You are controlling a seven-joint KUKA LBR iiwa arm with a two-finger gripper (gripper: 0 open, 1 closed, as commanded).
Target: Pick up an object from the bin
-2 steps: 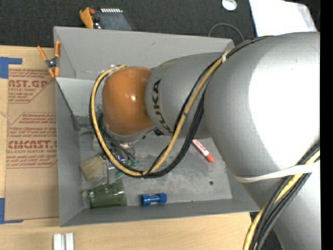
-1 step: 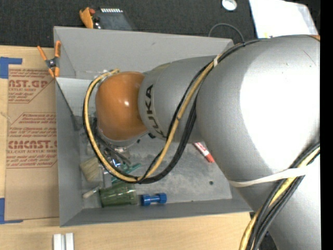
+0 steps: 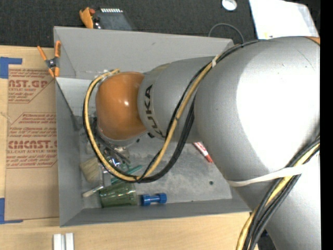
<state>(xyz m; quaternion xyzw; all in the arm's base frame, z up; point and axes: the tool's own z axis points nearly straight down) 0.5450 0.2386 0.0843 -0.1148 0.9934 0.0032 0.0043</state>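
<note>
Camera view won't tell you if your gripper (image 3: 116,158) is open or shut, but the green thing (image 3: 117,197) nearby looks light, maybe slick, so grab mid-body.

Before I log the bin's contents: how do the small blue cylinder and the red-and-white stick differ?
Colour: the blue cylinder is all blue; the red-and-white stick is two-toned. Shape: the cylinder is stubby, the stick slim. Pose: the cylinder lies along the bin's near wall, the stick slants, partly hidden by the arm. Both lie on the bin floor.
</note>
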